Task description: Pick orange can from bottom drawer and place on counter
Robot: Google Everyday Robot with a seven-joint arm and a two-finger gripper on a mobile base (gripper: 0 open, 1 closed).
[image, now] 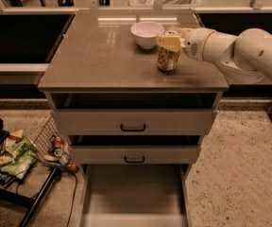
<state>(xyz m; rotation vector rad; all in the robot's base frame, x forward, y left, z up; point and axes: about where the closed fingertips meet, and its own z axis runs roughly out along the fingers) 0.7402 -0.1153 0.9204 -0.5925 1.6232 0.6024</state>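
A glossy grey-brown counter (103,60) tops a three-drawer cabinet standing on a speckled floor. The orange can (167,60) stands upright on this counter, right of centre and towards the front, with its base on the surface. The gripper (170,41) reaches in from the right on a white arm (240,51) and is opening around the can's top. A white bowl (147,33) sits just behind and to the left of the can, apart from it. Below, the bottom drawer (133,193) is pulled out under two upper drawers (133,122) with black handles. Snack litter (18,155) lies in a wire rack at the left.
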